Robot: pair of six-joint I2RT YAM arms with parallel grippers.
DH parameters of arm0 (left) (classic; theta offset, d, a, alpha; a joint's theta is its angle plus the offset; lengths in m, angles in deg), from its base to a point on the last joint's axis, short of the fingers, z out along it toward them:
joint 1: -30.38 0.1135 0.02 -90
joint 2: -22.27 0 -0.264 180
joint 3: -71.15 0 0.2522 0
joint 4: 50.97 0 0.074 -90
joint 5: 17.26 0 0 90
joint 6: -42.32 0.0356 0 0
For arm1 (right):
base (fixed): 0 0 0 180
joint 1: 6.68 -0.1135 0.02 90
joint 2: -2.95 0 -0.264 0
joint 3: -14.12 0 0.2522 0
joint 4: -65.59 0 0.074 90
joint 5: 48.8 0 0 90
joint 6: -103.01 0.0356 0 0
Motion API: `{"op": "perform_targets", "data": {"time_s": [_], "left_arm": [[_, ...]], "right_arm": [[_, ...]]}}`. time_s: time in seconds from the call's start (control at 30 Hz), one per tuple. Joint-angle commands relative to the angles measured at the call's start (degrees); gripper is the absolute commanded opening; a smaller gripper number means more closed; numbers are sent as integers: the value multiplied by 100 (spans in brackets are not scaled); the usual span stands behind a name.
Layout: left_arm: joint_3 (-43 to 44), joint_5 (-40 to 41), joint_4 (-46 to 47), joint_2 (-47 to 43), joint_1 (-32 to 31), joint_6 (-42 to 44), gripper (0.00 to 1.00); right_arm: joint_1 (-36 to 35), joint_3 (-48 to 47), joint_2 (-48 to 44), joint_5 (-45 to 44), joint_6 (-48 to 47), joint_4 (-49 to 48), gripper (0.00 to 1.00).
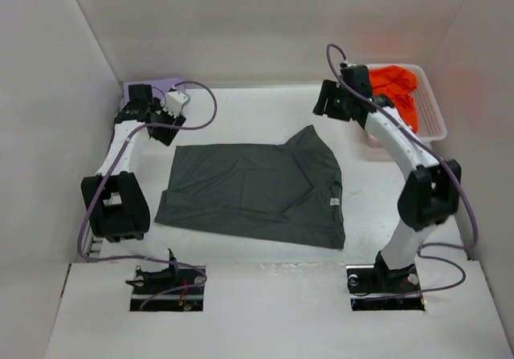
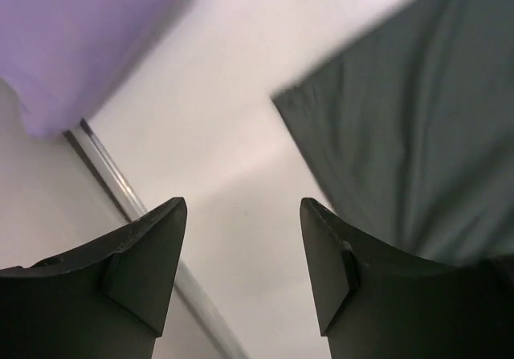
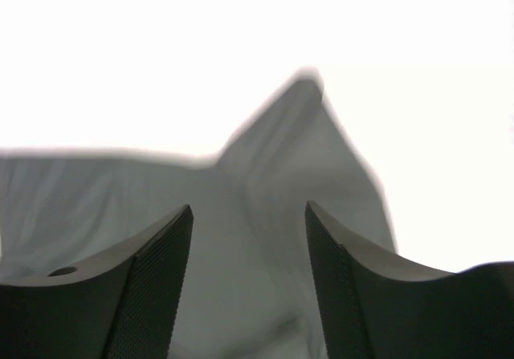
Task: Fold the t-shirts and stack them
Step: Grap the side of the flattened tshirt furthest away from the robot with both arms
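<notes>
At the centre of the top view, the dark grey short-sleeved fabric t-shirt lies spread on the white table. It is mostly flat with shallow creases, and one sleeve points toward the upper right of the frame.

The lavender purple fabric t-shirt lies in the upper-left corner of the table, against the back wall and partly hidden by the left arm. It is well apart from the grey shirt.

The bright orange fabric t-shirt sits bunched inside the white plastic mesh basket at the upper right of the frame.

The left gripper hangs over bare table near the upper-left corner of the top view. In the left wrist view:
- Its black fingers stand apart with nothing between them.
- The lavender shirt fills the upper left of the frame.
- A corner of the grey shirt fills the right side.

The right gripper hangs at the upper right of the top view, just left of the basket. In the right wrist view:
- Its fingers are likewise spread and grasp nothing.
- The grey shirt's raised sleeve shows beyond them, blurred.
</notes>
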Motion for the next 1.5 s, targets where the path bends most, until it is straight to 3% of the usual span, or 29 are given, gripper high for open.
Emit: {"op": "perform_targets", "data": {"time_s": [0.0,0.17,0.27,0.7,0.83,0.9,1.0,1.13,1.47], "left_arm": [[412,-292,811,695,-48,-1606,58],[1106,-406,1058,1609,144,-2995,58],[1327,-564,954,1961,206,-3287,58],[1415,-468,611,2893,145,-3261,56],[1450,-529,584,3017,92,-3217,49],[1441,-556,567,3034,66,-3200,35],[1398,-591,531,2991,66,-3173,16],[1161,-731,566,2579,66,-3033,2],[-166,-705,979,646,92,-1479,0]], "right_arm": [[203,-1003,1377,-200,-345,389,65],[327,-2595,2899,-244,-301,645,69],[353,-3053,3392,-165,-222,890,69],[300,-2579,3508,291,-222,646,67],[300,-2676,3675,371,-99,470,65],[300,-2711,3710,467,-63,365,57],[292,-2712,3719,634,-37,241,32],[230,-2362,3369,802,-54,145,1],[-428,1266,83,705,68,-901,0]]}}
